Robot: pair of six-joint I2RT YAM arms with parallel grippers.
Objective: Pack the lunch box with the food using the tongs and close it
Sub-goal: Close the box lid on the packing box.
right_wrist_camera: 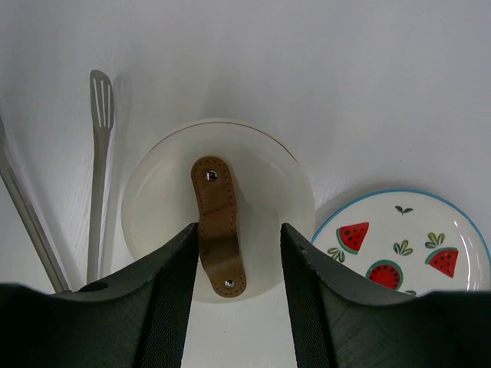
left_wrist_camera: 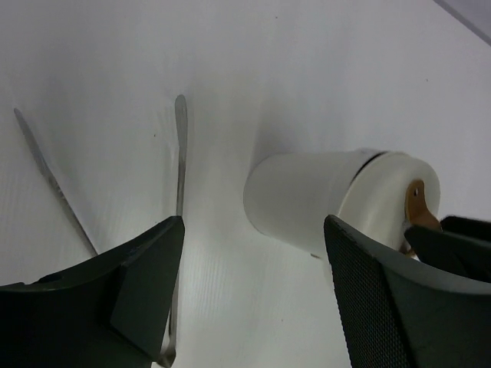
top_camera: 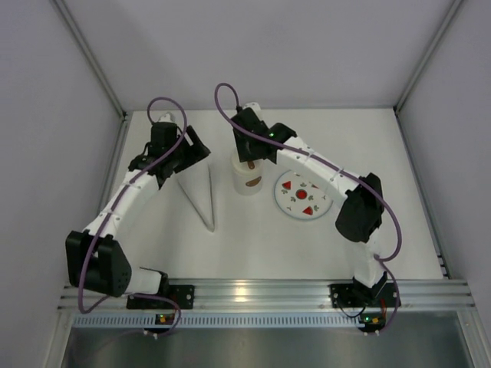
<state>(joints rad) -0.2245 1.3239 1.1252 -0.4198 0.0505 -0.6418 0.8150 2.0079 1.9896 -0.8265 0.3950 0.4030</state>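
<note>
White tabletop [top_camera: 253, 245] seen from above, closed in by pale panel walls, with two white-and-black robot arms reaching in from the near edge.

No brand name or readable writing shows anywhere. The lunch box [top_camera: 247, 184], a small white cylindrical container, stands upright near the middle of the table. The brown mark across its side is too small to read. A round white lid [right_wrist_camera: 261, 176] sits on top of it, with a tan leather-look strap handle [right_wrist_camera: 219, 226] fixed by two metal rivets.

The right gripper [right_wrist_camera: 236, 253] hangs directly over the lid. Its dark fingers are parted and straddle the strap. The left finger is at the strap's edge, and white lid shows between the strap and the right finger, so it is not clamped.

The left gripper [left_wrist_camera: 255, 222] is just left of the lunch box, with its jaws spread wide and nothing between them.

Metal tongs [right_wrist_camera: 98, 153] lie flat on the table to the left of the lunch box. They are splayed in a V with the joined end toward the robot, and one slotted tip lies near the container. In the left wrist view, one tong arm runs beneath the left gripper's finger.

Just right of the lunch box lies a flat white plate [right_wrist_camera: 380, 215] with a blue rim, printed with red watermelon slices and green leaves.
</note>
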